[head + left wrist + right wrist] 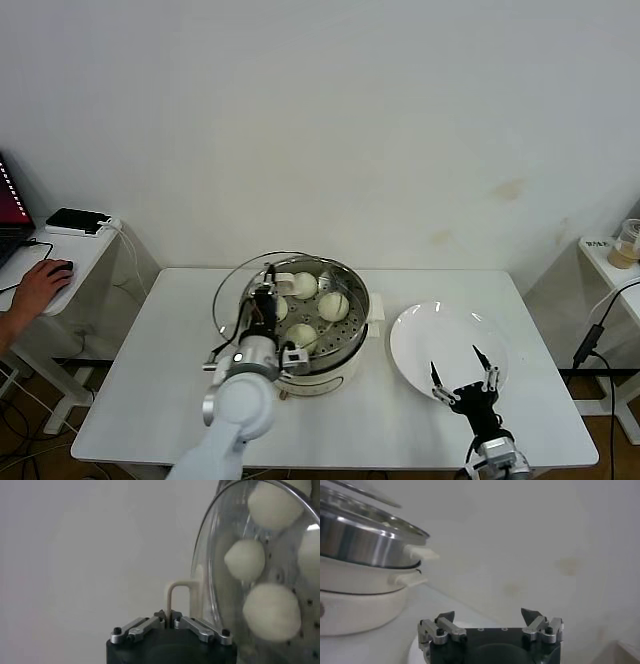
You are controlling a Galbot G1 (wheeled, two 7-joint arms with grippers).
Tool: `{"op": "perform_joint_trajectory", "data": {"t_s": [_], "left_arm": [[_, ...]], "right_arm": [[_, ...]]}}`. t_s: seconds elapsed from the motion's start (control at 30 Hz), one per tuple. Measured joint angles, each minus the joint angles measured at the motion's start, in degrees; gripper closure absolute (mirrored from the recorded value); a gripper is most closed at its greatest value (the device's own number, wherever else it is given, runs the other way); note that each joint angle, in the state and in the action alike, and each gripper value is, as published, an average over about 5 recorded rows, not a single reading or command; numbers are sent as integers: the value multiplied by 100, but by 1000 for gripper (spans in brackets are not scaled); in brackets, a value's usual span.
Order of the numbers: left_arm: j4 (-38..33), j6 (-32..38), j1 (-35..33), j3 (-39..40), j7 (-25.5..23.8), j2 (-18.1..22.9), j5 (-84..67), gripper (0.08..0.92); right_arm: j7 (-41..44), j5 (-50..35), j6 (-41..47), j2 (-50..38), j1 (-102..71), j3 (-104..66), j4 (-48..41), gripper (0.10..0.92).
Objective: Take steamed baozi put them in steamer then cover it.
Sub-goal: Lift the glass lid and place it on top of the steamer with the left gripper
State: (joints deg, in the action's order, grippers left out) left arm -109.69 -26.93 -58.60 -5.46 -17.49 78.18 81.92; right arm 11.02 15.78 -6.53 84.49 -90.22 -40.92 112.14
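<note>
While pinched between left fingers (170, 618), cover (240, 580) tilted over steamer (345, 350)

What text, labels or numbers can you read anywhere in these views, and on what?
None readable.
Cup on the side shelf at the robot's right: a pale label beside it carries marks too small to read.
Steamer, glass cover, white plate, the left gripper and the right gripper: no markings visible.

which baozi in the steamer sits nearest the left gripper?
The front-left baozi, right beside the left gripper holding the cover; the other three lie farther right or toward the wall.
</note>
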Motion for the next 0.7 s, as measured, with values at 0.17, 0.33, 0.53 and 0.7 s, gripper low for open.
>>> {"op": "perform_joint_trajectory", "data": {"t_s": [0.17, 0.33, 0.53, 0.7], "left_arm": [[132, 9, 37, 129, -12, 270, 206, 868], [264, 24, 90, 156, -10, 416, 376, 868], [386, 46, 92, 170, 16, 554, 516, 868], [463, 61, 80, 188, 36, 656, 609, 868]], "right_arm": [[3, 40, 2, 13, 6, 40, -5, 203], [6, 68, 2, 16, -6, 56, -23, 203], [5, 100, -16, 25, -17, 97, -48, 203], [2, 114, -37, 27, -32, 119, -55, 203]]}}
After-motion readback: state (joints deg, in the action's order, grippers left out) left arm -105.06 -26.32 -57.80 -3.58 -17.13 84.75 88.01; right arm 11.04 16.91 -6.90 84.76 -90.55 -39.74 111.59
